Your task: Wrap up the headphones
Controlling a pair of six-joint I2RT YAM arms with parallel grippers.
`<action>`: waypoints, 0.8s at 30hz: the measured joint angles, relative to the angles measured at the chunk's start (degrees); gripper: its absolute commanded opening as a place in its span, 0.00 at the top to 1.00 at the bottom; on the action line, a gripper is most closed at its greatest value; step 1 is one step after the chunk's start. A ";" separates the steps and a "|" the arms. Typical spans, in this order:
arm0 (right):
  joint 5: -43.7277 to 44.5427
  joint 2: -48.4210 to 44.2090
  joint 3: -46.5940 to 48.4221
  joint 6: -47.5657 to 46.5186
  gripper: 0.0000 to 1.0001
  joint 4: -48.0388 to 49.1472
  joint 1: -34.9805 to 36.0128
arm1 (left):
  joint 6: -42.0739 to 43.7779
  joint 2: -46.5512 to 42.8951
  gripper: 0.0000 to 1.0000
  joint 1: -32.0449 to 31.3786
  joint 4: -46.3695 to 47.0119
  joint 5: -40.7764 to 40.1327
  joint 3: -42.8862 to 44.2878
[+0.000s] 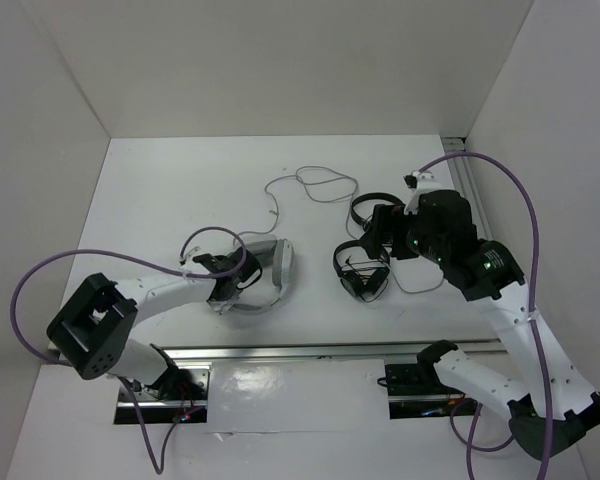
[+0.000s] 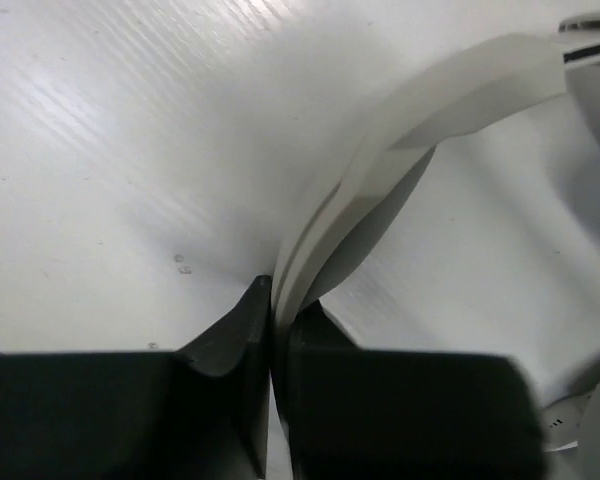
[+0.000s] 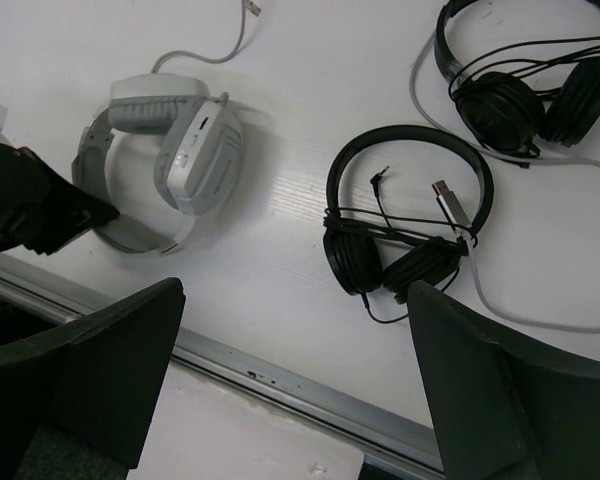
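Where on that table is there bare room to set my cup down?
Bare table lies far left, between the side wall, the grey headphones and the loose cable; also along the back wall. Crowded right: two black headphones by the right arm.

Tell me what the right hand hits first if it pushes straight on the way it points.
Probably bare table, just beside the nearer black headphones; the right hand frames that spot, though depth is unclear.
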 measured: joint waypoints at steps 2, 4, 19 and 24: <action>-0.42 -0.31 0.00 -0.02 0.00 0.13 0.00 | -0.74 0.44 1.00 -0.52 0.48 -0.31 0.57; -1.33 -0.61 0.00 0.00 0.00 0.37 0.00 | -2.82 -0.44 1.00 -1.81 -0.48 -0.59 0.37; -26.38 -15.32 -21.88 4.68 0.00 34.12 0.55 | 35.45 -27.63 1.00 -4.20 -28.63 -10.19 32.74; -30.53 -14.91 -24.70 0.42 0.00 46.95 0.55 | 51.76 -27.63 1.00 -1.03 -31.56 -7.34 50.05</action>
